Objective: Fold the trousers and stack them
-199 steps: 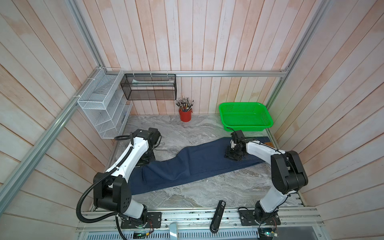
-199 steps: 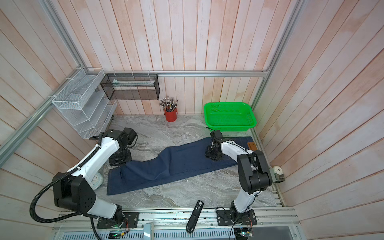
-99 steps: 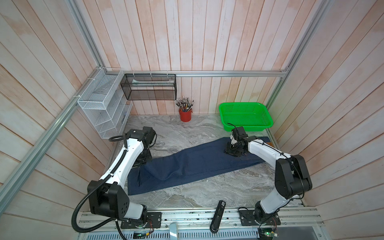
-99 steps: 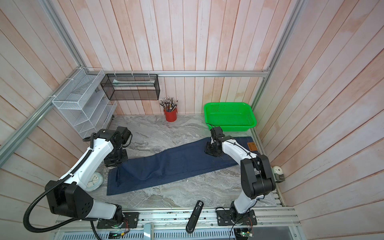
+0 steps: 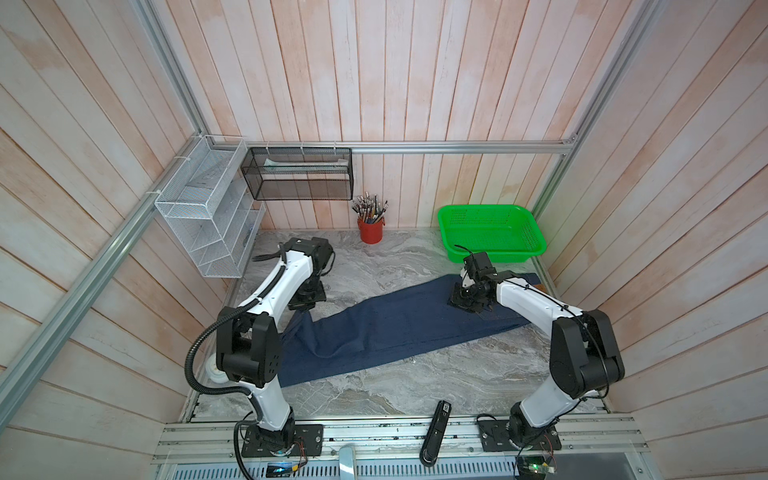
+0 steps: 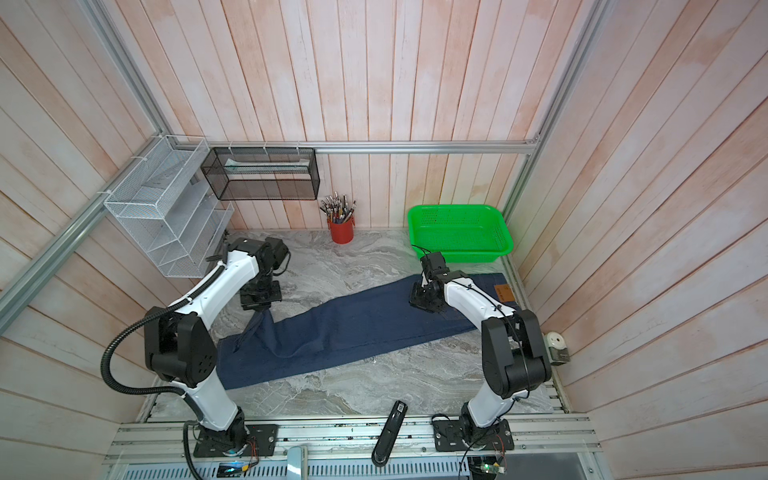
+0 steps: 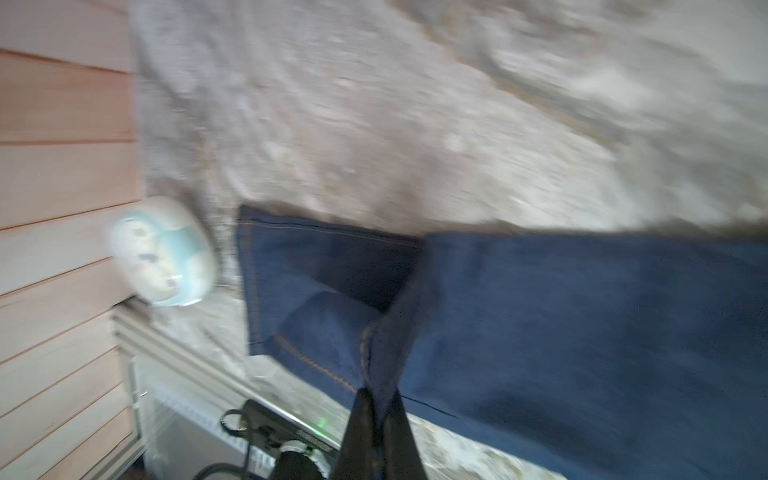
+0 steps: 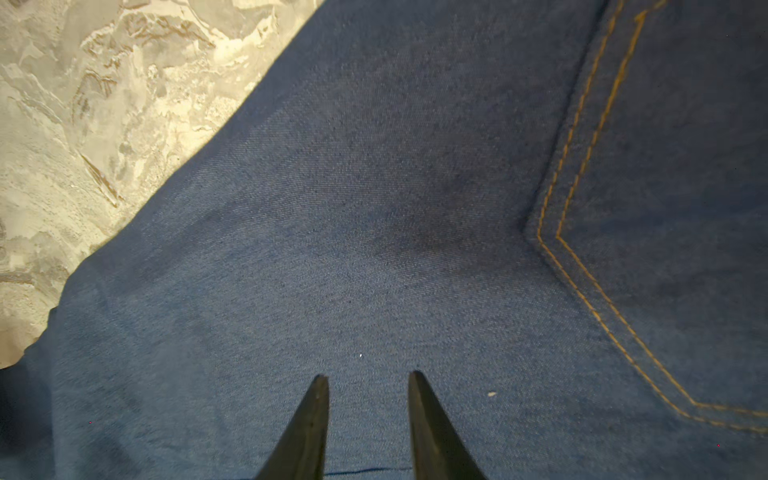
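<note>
**Top views.** The trousers (image 5: 395, 332) lie in one long dark blue strip across the bench (image 5: 415, 386), from the near left to the far right. The wide end is at the right, just in front of the basket (image 5: 490, 249).

The left end effector (image 5: 303, 306) is at the leg end. A bit of cloth is pulled up to it in a small peak. The right end effector (image 5: 468, 302) is a little above the trousers near the wide end. From up here I cannot tell how its jaws stand.

A patch (image 6: 502, 292), small and tan, shows at the far right edge in a top view.

**Left wrist.** This view is blurry, but it shows the grip. The left end effector (image 7: 378, 399) is closed tight on the hem (image 7: 365, 353) of one leg. That leg end is lifted and bent, and the other lies flat under it. Tan thread runs along both ends. A white round thing (image 7: 162, 253) sits on the bench by the wall.

**Right wrist.** This view is sharp. The right end effector (image 8: 368, 376) has its fingers (image 8: 311, 419) apart. Flat cloth shows between them and nothing is pinched. A pocket (image 8: 673, 199) with two lines of tan thread is close by.
</note>
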`<state>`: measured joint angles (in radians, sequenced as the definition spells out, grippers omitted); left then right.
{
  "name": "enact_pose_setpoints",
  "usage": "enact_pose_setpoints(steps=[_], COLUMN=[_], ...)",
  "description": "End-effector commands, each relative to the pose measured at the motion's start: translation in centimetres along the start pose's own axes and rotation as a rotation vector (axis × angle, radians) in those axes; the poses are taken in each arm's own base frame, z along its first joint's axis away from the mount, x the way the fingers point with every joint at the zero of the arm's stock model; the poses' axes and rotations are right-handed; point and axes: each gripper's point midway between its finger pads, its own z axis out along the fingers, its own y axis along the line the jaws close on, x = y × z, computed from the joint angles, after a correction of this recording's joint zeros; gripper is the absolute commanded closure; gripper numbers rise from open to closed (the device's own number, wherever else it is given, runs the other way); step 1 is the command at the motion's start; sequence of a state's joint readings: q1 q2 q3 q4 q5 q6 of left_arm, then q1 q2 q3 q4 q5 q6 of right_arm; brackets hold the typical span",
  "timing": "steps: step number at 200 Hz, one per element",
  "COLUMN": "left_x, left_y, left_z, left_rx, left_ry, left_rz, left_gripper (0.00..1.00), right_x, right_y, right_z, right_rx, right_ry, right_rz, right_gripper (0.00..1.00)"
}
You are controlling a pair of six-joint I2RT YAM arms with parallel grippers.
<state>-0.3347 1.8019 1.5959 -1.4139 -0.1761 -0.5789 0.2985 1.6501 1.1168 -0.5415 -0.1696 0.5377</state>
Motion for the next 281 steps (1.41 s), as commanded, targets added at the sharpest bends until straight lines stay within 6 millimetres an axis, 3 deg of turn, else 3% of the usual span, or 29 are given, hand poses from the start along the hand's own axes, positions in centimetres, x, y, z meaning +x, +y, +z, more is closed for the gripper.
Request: enact_pose_setpoints(steps=[1,28,44,62,68,78,103,107,113,116,144,174,188,207,251,281], left_x=[2.5,4.3,4.6,4.2,4.1,3.9,3.7,3.7,3.8,4.0,6.2,8.7,8.9,8.8,7.4,7.7], left_y=[-10.6,-17.5,-19.3,-19.8,-20.0,-20.0,-19.7,-19.5,-19.3,-19.2,-18.1,-15.8,-14.3,-13.3,-13.5,-15.0], left_z=[-1.2,-0.2,1.5,2.5,2.3,1.6,-1.8,-2.3,-3.0,-3.4,-4.4,-1.6,-0.1,1.2,2.7,3.5], left_rx=[0.301,0.416,0.408,0.398,0.404,0.404,0.428,0.429,0.433,0.432,0.382,0.188,0.079,-0.011,-0.093,-0.095], left_ry=[0.058,0.128,0.161,0.16,0.153,0.126,0.032,0.016,-0.006,-0.017,-0.075,-0.127,-0.147,-0.181,-0.269,-0.296], left_rz=[0.138,0.192,0.193,0.172,0.176,0.182,0.217,0.219,0.224,0.227,0.326,0.552,0.618,0.682,0.749,0.804], left_gripper=[1.0,1.0,1.0,0.92,0.83,0.57,0.31,0.23,0.03,0.0,0.0,0.04,0.12,0.15,0.31,0.33], right_x=[-0.8,-1.2,-1.3,-1.3,-1.3,-1.4,-1.6,-1.6,-1.6,-1.7,-1.6,-1.6,-1.6,-1.6,-1.3,-1.3], right_y=[0.4,0.5,0.4,0.3,0.2,0.1,0.0,-0.1,0.0,0.0,0.1,0.1,0.0,-0.1,-0.3,-0.4], right_z=[-0.6,-0.6,-0.6,-0.6,-0.6,-0.7,-0.9,-0.9,-0.9,-0.9,-0.8,-0.7,-0.8,-0.9,-1.0,-1.0], right_rx=[0.007,0.009,0.009,0.012,0.013,0.015,0.015,0.016,0.014,0.013,0.007,0.004,0.005,0.011,0.008,0.011], right_ry=[-0.011,-0.015,-0.012,-0.013,-0.012,-0.012,-0.018,-0.018,-0.018,-0.02,-0.016,-0.013,-0.018,-0.021,-0.021,-0.019], right_rz=[-0.018,-0.021,-0.021,-0.021,-0.021,-0.021,-0.015,-0.015,-0.013,-0.013,-0.008,-0.004,-0.003,-0.002,0.002,0.002], right_gripper=[0.67,0.67,0.66,0.66,0.67,0.67,0.66,0.66,0.66,0.67,0.66,0.66,0.67,0.67,0.67,0.67])
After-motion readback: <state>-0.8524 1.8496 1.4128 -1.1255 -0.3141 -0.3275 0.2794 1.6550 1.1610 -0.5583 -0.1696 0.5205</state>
